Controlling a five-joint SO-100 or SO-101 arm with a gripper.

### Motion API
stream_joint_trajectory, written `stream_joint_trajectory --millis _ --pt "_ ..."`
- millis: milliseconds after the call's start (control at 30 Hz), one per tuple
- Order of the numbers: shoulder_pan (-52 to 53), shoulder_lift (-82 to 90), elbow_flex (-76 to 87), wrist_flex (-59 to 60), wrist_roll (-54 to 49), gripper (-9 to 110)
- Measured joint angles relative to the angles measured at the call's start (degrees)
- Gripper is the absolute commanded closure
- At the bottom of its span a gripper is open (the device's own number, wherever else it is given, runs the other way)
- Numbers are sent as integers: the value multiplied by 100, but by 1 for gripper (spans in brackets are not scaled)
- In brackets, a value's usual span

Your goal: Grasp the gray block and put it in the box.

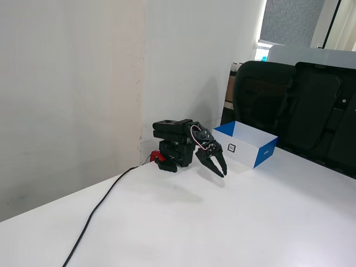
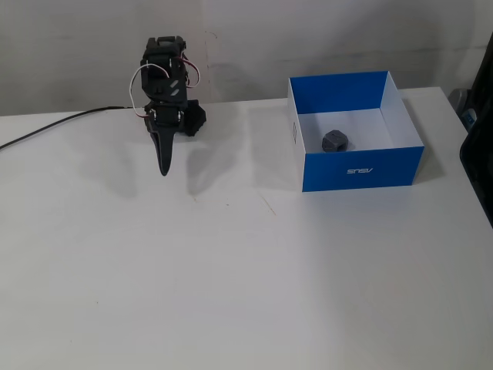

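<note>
The gray block (image 2: pixel 334 140) lies on the white floor of the blue and white box (image 2: pixel 362 171), near its middle. The box (image 1: pixel 261 154) also shows in the other fixed view, where its walls hide the block. My gripper (image 2: pixel 162 168) hangs at the end of the folded black arm, pointing down at the table, well left of the box. In the side fixed view the gripper (image 1: pixel 222 172) hovers just above the table in front of the box's labelled side. Its fingers stand slightly apart with nothing between them.
The arm's base (image 1: pixel 177 156) sits by the wall, with a black cable (image 2: pixel 54 123) running off to the left. Black office chairs (image 1: pixel 295 105) stand behind the box. The table edge (image 2: pixel 466 139) runs close to the box's right side.
</note>
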Motion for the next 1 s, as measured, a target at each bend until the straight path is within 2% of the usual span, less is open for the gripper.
stream_joint_trajectory --millis 433,967,1000 --pt "-237 0 316 -123 0 101" --pt "-492 0 316 571 0 101" --pt "-492 0 316 571 0 98"
